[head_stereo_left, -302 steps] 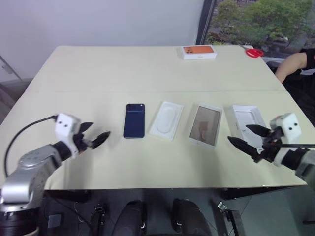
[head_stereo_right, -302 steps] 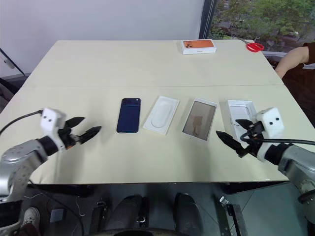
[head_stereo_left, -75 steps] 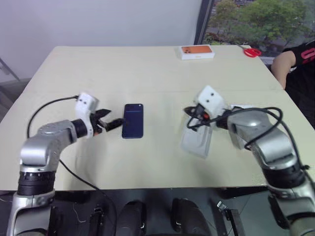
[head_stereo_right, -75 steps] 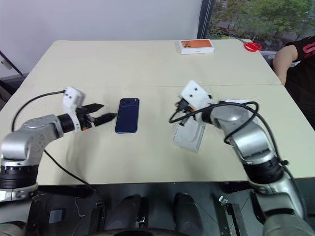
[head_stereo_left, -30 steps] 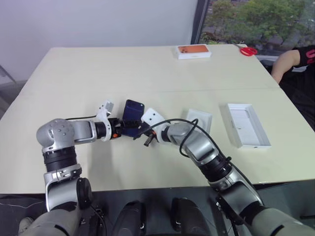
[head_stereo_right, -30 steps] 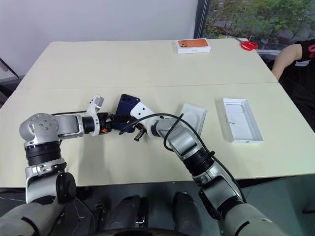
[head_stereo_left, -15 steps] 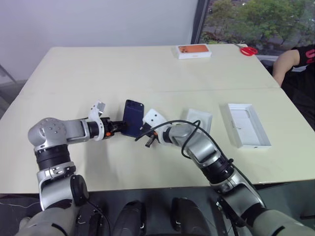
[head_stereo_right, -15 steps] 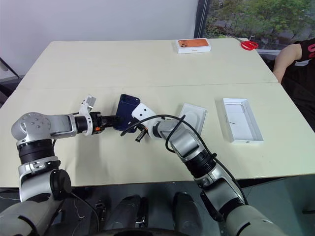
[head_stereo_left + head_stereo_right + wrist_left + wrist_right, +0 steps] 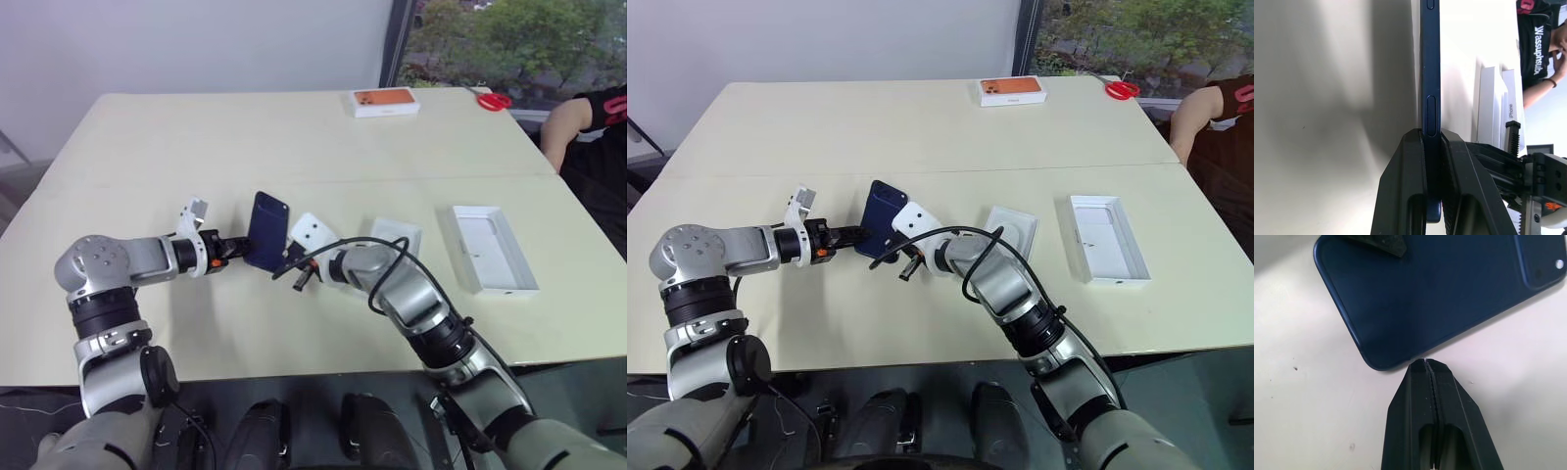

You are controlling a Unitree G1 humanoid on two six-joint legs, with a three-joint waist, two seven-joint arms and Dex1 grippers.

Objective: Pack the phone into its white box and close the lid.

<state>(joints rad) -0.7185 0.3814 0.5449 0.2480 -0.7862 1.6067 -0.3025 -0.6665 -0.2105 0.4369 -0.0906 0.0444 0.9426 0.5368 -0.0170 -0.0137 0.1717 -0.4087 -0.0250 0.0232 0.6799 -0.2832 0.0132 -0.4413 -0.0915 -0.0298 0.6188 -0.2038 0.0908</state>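
Glossy navy phone (image 9: 266, 231) was clamped by its near edge in the left gripper (image 9: 1432, 147), tilted off the table. Right gripper (image 9: 1426, 363) was pinched empty, tip just under the phone's lower edge. White box (image 9: 394, 238) lay beyond it. Risk: thin edge grip, slick casing; phone could pivot or slip out.

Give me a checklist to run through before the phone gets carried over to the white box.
1. Left pincer clamped on the phone edge: ok.
2. Phone tilted up off the table: ok.
3. Right pincer shut, tips at the phone's lower edge, holding nothing: ok.
4. White box open, nothing on it: ok.
5. Lid lying apart, inside up: ok.
6. Right arm lies between phone and box: not ok.
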